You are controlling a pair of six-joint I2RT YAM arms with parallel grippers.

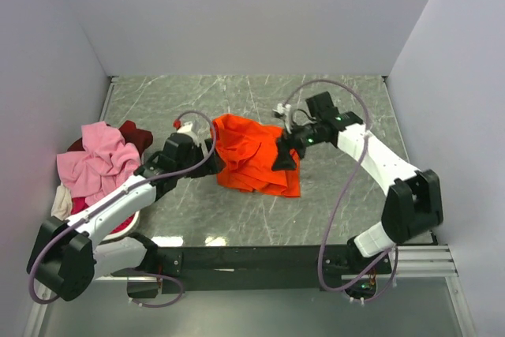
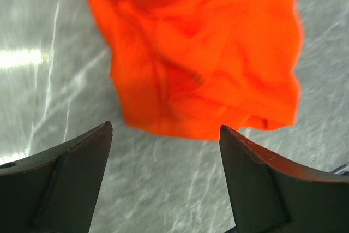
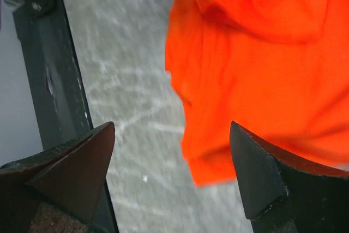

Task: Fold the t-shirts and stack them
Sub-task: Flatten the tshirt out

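The left hand (image 1: 207, 149) and the right hand (image 1: 284, 155) are wide open, holding nothing. Between them the orange t-shirt (image 1: 254, 157) lies crumpled in the middle of the bench (image 1: 347, 100). It looks soft, light and floppy, so pinch its edges. There is room behind it. The other t-shirts (image 1: 99, 165) crowd the left edge.

One orange t-shirt (image 1: 256, 155) lies in the middle of the single table (image 1: 347, 100). At the left, four more are piled together: one light pink tee (image 1: 99, 162), one dark maroon tee (image 1: 136, 136), one crimson tee and one cream-white tee (image 1: 61, 201) showing only an edge. That makes five tees that can be counted; any buried underneath cannot be told. There are two grippers, the left gripper (image 2: 166, 129) and the right gripper (image 3: 172, 126), each with two fingers
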